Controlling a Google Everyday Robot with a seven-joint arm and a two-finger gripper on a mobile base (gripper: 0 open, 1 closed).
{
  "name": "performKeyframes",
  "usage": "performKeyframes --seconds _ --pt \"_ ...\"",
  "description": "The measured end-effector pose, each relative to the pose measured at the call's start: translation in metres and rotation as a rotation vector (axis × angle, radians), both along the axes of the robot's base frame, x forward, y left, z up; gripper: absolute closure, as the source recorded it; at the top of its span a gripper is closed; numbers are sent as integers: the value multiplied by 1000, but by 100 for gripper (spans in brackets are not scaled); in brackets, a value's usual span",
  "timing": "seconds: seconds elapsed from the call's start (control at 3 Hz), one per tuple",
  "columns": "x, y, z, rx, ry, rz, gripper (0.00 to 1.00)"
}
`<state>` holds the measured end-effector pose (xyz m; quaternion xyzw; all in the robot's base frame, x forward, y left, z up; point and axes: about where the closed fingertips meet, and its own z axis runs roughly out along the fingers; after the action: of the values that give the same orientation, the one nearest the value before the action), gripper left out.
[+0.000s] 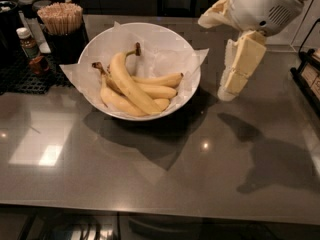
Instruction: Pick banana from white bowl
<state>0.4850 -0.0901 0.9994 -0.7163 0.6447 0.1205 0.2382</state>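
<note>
Banana (131, 86) is the target, so the advice starts from where it lies and works back. Nearest the camera, the dark glossy counter (150, 184) carries only reflections and the arm's shadow. A little further in stands the white bowl (187, 98), lined with a sheet of white paper (201, 56) that sticks out over the rim. The banana rests on top of the pile inside, running from its dark stem near the back wall down to the front right. The shorter bananas (159, 91) lie under and beside it, touching it.

Level with the bowl's right side, the gripper (214, 56) hangs above the counter just outside the rim. Its two pale fingers are spread wide apart with nothing between them.

The step in hand looks like the approach. To do it well, carry the gripper left over the rim and turn it so the fingers straddle the banana across its thick middle, not along its length. Descend only until the pads flank that top fruit, so the paper and the neighbours are not caught. Close gently, since the skin bruises and the curved body can roll.

Furthest back on the left, the dark cup of wooden sticks (62, 21) and a small bottle (27, 41) stand well clear of that path
</note>
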Motion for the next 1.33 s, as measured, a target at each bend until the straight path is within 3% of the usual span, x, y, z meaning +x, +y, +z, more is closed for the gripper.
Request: performKeyframes --seconds 0.33,0.67,1.0,1.33 --pt "8 29 -8 -51 53 17 0" --pt "31 52 -32 -68 139 9 0" --pt "82 76 -73 -75 235 -46 0" --pt "87 81 -73 -60 217 -52 0"
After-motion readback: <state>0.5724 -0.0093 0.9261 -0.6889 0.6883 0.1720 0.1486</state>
